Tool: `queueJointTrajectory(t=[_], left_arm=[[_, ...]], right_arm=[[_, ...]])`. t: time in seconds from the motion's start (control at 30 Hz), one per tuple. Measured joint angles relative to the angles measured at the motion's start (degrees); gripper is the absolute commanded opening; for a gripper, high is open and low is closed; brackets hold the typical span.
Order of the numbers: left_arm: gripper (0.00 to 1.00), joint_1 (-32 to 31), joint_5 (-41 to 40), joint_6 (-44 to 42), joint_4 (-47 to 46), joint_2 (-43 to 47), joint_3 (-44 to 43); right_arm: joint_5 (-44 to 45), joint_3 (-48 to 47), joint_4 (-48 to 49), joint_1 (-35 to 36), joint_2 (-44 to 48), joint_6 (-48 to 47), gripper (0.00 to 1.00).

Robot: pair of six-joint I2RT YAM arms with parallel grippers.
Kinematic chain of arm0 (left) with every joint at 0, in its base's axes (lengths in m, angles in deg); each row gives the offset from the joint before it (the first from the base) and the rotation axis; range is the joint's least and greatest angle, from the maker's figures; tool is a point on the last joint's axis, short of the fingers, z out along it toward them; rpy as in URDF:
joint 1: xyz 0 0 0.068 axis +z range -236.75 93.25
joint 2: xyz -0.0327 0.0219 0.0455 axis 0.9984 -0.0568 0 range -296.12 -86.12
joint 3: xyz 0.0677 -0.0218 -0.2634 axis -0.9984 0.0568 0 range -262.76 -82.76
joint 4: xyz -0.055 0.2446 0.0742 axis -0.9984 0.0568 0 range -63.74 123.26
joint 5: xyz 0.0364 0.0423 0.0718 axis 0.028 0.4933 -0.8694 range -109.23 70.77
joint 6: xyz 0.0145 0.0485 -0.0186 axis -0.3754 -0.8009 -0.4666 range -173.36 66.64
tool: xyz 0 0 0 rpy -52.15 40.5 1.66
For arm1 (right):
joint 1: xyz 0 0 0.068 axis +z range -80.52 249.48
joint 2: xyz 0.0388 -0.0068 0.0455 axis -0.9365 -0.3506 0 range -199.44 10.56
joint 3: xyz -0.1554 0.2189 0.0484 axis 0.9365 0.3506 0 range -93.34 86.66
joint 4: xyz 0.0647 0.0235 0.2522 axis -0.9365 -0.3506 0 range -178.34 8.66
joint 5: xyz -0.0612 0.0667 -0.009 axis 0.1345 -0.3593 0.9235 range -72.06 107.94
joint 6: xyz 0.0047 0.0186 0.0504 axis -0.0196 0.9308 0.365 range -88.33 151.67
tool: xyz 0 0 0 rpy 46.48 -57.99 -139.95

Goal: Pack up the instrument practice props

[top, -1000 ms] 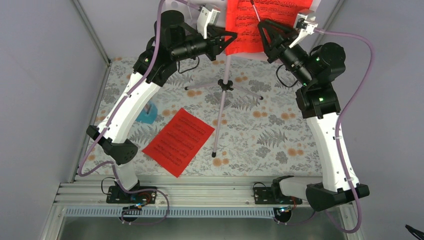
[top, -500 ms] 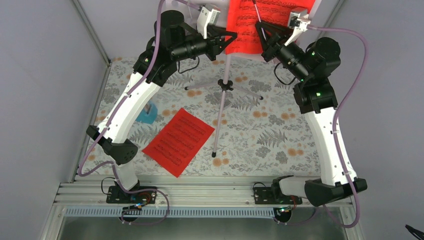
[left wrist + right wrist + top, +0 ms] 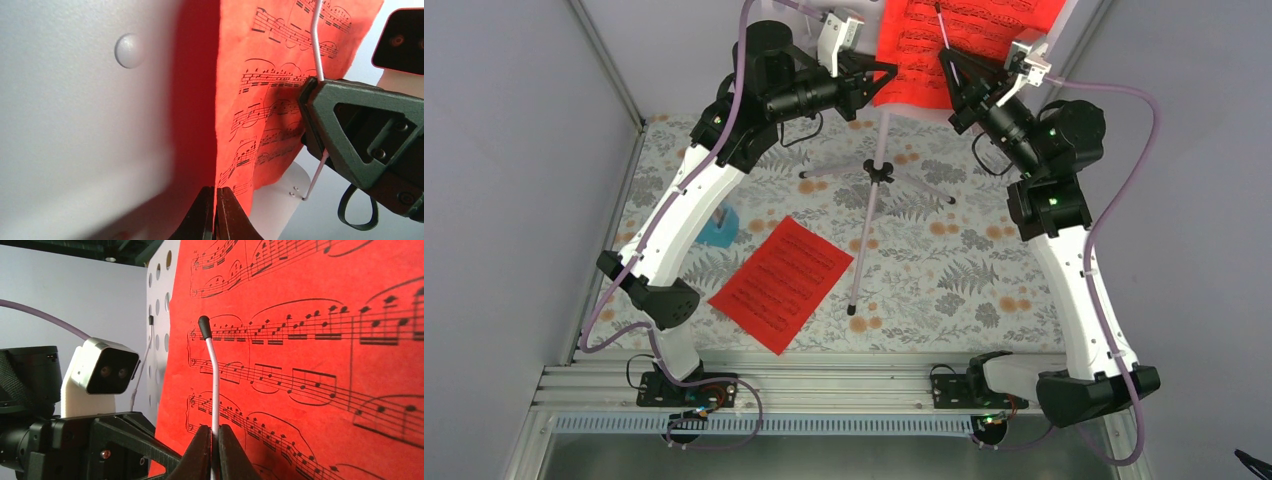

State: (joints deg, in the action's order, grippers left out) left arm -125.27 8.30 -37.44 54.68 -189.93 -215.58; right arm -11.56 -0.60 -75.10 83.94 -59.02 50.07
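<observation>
Risk of tearing or tipping at the top of the music stand (image 3: 876,172).
My left pincer (image 3: 216,195) is pressed together on the left edge of the red sheet (image 3: 280,100) that rests against the stand's perforated plate (image 3: 159,300). My right pincer (image 3: 215,432) pinches the thin wire page holder (image 3: 214,375) lying across that page. If I pull the sheet before the wire swings clear, I expect the paper to rip at the pinch or crumple. If I force the wire, it could bend. The light tripod could also lean and topple, since both arms act high above its feet. A falling stand would land on the desk (image 3: 944,260), near the second red sheet (image 3: 782,283) and the blue metronome (image 3: 719,228) beside my left arm.
</observation>
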Motion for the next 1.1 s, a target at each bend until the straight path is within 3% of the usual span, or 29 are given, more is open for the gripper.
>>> queueJointTrajectory(t=[0.3,0.67,1.1], left_arm=[[0.02,0.0,-2.1,0.2,-0.2,0.8,1.6],[0.02,0.7,-4.6,1.8,-4.2,17.5,22.3],[0.02,5.3,-0.3,6.9,-6.1,31.1,36.7]], right_arm=[[-1.2,1.8,4.2,0.0,0.2,0.1,0.04],[0.2,1.9,4.3,0.0,0.2,0.2,0.03],[0.8,1.9,4.2,0.0,0.1,1.2,0.03]])
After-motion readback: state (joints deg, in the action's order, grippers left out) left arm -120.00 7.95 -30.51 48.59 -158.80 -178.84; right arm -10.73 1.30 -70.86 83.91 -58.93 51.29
